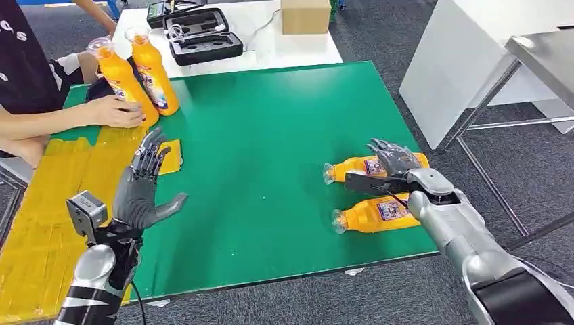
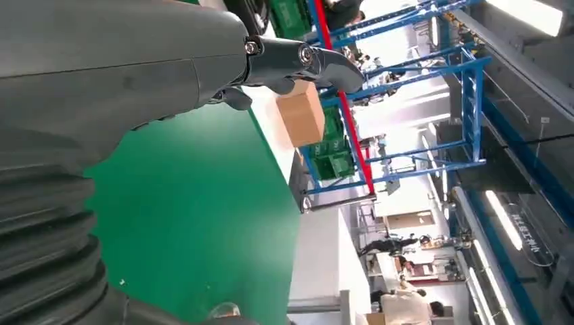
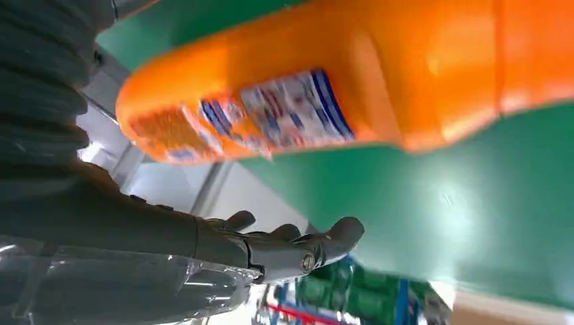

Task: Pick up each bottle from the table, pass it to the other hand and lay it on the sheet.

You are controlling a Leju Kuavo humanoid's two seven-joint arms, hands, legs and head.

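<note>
Two orange bottles lie on their sides at the right of the green table (image 1: 271, 135), a far one (image 1: 350, 168) and a near one (image 1: 369, 215). My right hand (image 1: 392, 161) is over the far bottle, fingers open above and beyond it, wrist camera jutting out between the two bottles. In the right wrist view a bottle (image 3: 325, 88) is close, with a gap between it and the thumb (image 3: 298, 249). My left hand (image 1: 139, 189) is raised, fingers spread and holding nothing, beside the yellow sheet (image 1: 40, 223). Two more bottles (image 1: 120, 78) (image 1: 156, 71) stand at the far left.
A person's hand (image 1: 115, 112) rests at the base of one standing bottle. A small yellow patch (image 1: 170, 157) lies by the sheet. Behind the table are a black case (image 1: 203, 37) and a cardboard box (image 1: 306, 15). A white table (image 1: 460, 61) stands to the right.
</note>
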